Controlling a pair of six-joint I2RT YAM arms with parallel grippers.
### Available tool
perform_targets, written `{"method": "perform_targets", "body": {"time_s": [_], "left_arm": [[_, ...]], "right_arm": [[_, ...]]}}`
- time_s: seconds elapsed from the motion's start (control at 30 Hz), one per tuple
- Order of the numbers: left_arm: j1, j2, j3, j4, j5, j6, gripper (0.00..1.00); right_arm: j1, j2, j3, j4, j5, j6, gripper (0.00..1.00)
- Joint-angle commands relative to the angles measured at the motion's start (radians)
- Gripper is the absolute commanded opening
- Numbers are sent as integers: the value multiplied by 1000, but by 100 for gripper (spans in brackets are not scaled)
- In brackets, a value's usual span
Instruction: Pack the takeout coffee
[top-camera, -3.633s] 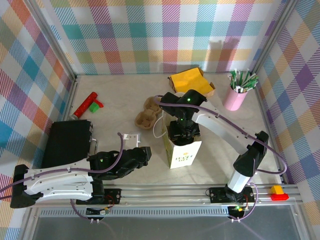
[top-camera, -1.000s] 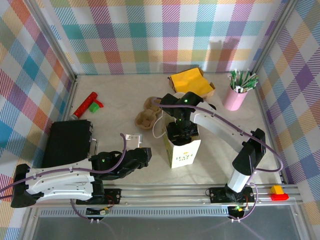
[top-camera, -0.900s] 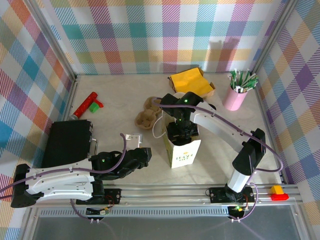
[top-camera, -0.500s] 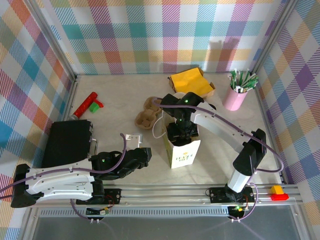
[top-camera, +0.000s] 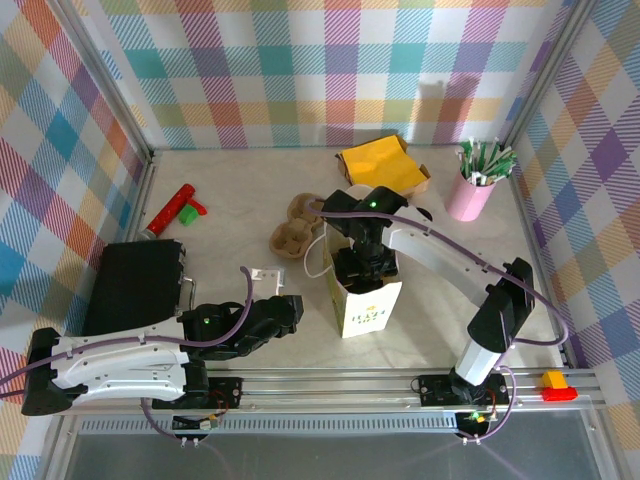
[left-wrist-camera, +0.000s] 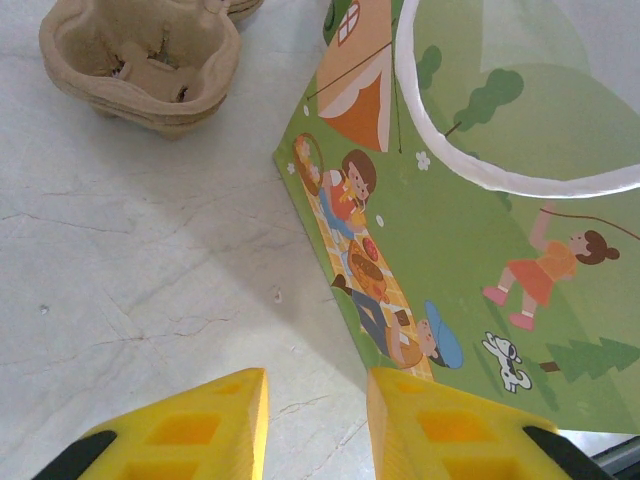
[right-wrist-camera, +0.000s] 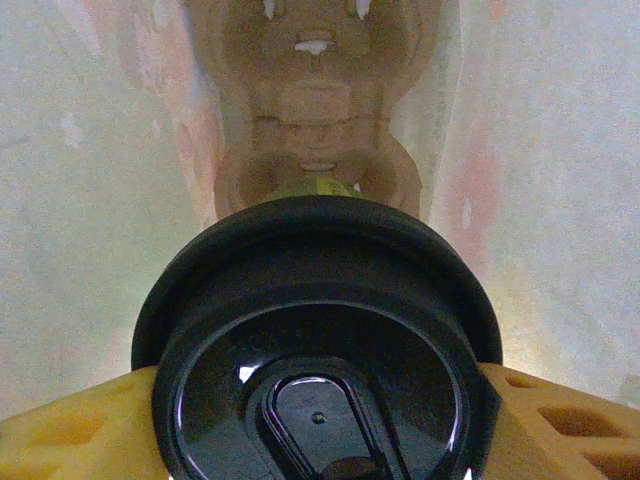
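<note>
Your right gripper (right-wrist-camera: 315, 425) grips the takeout coffee (right-wrist-camera: 318, 320) by its black-lidded top, inside the paper bag (right-wrist-camera: 90, 200). Lower it straight down and centre the cup over a pocket of the pulp carrier (right-wrist-camera: 315, 120) at the bag's bottom before you let go. The right arm arches over the bag, wrist pointing down into its mouth. Your left gripper (left-wrist-camera: 315, 425) hovers just beside the bag, jaws apart and empty.

Bright even light, glare on lid (right-wrist-camera: 318, 340)
</note>
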Motion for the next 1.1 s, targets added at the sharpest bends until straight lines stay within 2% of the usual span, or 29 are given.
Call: {"method": "perform_targets", "body": {"time_s": [0.0,1.07], "left_arm": [[-10,-9,2,8,-22,9,32],[-10,4,2,15,-26,10,32]], "right_arm": [[-3,-25,-11,3,-15,-6,47],[-1,-10,-80,61,-2,-21,46]]}}
